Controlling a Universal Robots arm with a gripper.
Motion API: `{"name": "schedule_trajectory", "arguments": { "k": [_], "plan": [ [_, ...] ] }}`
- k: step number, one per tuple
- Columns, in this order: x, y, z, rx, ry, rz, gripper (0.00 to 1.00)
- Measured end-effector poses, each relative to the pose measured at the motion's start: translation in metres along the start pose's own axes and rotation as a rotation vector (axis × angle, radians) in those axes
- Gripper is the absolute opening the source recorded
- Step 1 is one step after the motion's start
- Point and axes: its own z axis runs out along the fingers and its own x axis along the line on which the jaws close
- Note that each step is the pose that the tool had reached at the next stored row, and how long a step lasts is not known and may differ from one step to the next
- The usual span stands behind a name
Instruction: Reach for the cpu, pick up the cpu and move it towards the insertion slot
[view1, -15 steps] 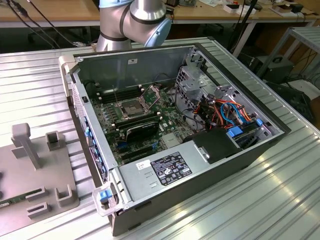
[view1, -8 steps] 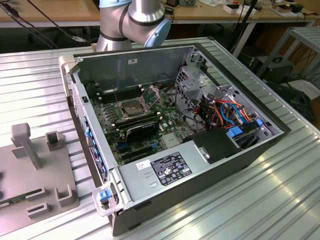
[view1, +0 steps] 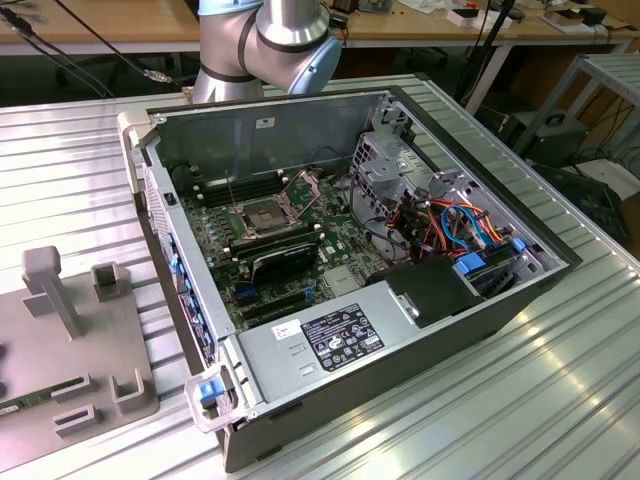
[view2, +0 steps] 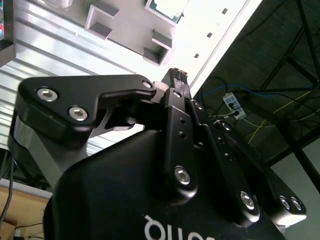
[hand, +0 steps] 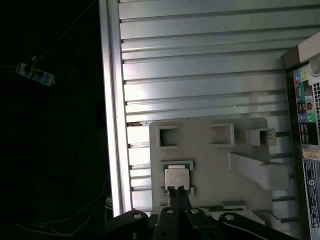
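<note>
Ribbed metal surface (view1: 560, 400), desks (view1: 100, 25) behind; your exterior view has the insertion slot (view1: 262, 215), first wrist view the cpu (hand: 177, 176) well below your pressed-together pincer (hand: 175, 189).

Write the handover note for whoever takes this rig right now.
Gripper: shut, holding nothing, well above the cpu.
Cpu: lying flat in its seat on the grey holder plate, not gripped.
Insertion slot: inside the open computer case, bracket raised, no chip in it.
Done: the reach is only partly complete.
Left: the rest of the reach, the pick-up and the move to the slot.
</note>
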Motion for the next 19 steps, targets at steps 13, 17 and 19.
{"name": "schedule_trajectory", "arguments": {
  "k": [13,17,19],
  "plan": [
    [0.0003,0.0,0.0,0.0,0.0,0.0,0.24],
    [0.0004,0.0,0.0,0.0,0.0,0.0,0.54],
    [0.0005,0.0,0.0,0.0,0.0,0.0,0.6]
  ]
}}
